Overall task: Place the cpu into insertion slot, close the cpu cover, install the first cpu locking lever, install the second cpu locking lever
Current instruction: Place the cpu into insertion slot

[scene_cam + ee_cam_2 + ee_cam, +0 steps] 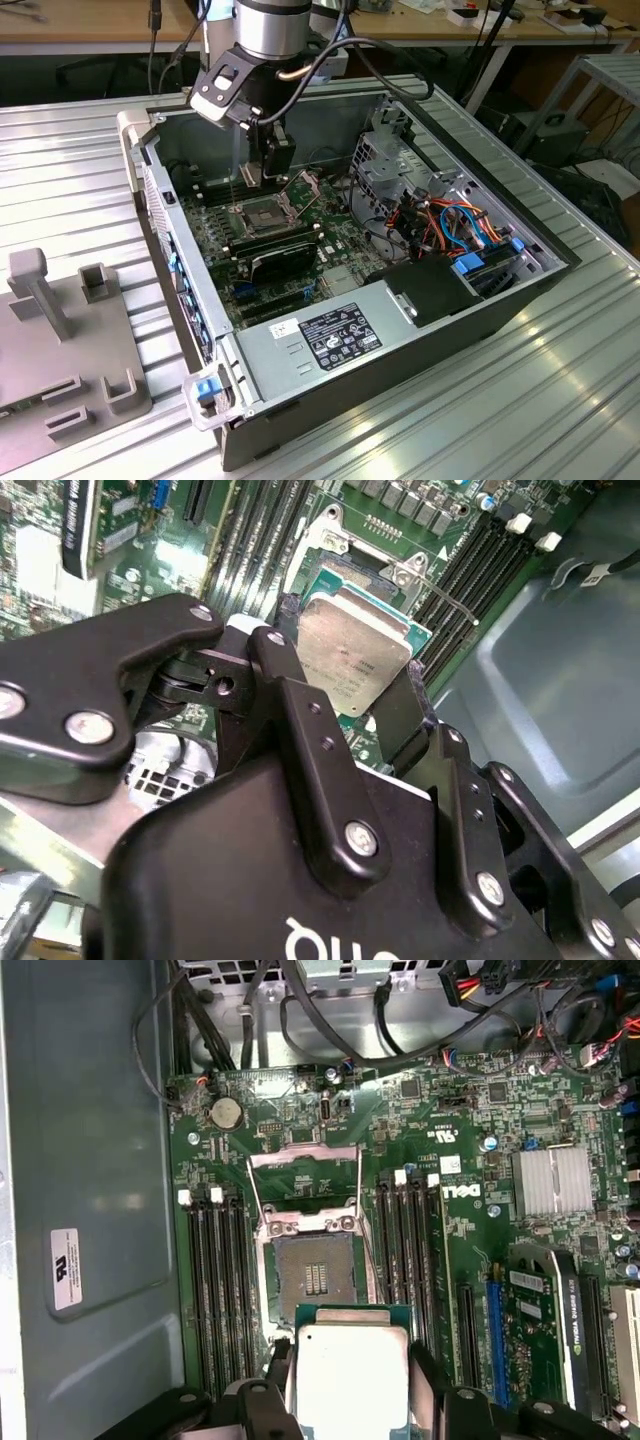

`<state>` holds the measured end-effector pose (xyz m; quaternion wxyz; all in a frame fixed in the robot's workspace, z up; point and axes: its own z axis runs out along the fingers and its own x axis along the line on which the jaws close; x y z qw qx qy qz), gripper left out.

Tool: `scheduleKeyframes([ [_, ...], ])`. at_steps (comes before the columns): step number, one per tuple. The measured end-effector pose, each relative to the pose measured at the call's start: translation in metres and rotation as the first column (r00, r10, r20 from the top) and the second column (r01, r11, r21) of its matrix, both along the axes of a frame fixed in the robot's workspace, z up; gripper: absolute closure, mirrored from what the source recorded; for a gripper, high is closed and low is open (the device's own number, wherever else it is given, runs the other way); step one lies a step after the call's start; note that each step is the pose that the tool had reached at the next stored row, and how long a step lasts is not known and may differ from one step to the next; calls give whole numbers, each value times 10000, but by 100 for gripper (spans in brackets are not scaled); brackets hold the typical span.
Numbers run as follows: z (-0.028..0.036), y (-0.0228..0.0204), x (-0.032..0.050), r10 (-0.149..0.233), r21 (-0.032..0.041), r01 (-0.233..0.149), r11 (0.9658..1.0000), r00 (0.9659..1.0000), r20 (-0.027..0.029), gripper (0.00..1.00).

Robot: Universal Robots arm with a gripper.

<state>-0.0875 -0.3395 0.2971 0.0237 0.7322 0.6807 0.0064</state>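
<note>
Pinching the cpu (350, 1390), the claw (352, 1362) hangs; the first wrist view shows the insertion slot (316, 1278), apparently uncovered.

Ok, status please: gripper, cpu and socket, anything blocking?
Gripper shut on the cpu, held over the motherboard. Insertion slot bare, cpu cover raised open. Nothing blocking the slot.

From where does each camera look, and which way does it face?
Exterior view: off the arm, above the open computer case, looking down into it; the arm and gripper show.
First wrist view: on the arm, facing down onto the insertion slot; the gripper's fingers show.
Second wrist view: on the arm, behind the gripper, looking obliquely along it.
Both wrist views share the cpu, held in the gripper.
</note>
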Motion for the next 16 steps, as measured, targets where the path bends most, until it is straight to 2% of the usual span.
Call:
scheduleKeyframes([
  [1, -31, 6, 0, 273, 1, -273, 9996, 9996, 1, 45],
  [3, -91, 29, 25, 526, 1, -526, 9986, 9986, 0, 45],
  [6, -164, 72, 109, 545, 2, -545, 9985, 9985, 1, 45],
  [9, -259, 112, 118, 555, 2, -555, 9985, 9985, 1, 45],
  [16, -416, 160, 157, 642, 2, -642, 9979, 9979, 1, 45],
])
